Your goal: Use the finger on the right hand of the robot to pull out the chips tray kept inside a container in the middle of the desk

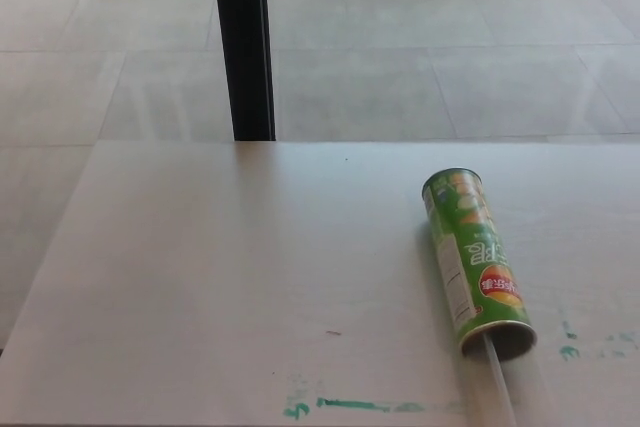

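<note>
Can [474, 263] lies on side, right part of worktop [230, 277], open mouth toward near edge. Placement suits you: opening faces robot, so finger can hook straight in. Pale tray strip [498, 380] pokes from mouth, runs to near edge of view. Green marks [350, 406] on near worktop, left of can. Neither hand in view, so no pose or finger spread to call. Pull not yet begun. Expect right hand to enter from near right.

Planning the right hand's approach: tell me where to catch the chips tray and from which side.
Hook the white tray strip where it pokes out of the green chips can at its open near end. Come from the desk's near edge: the can lies on its side, mouth facing the robot.
</note>
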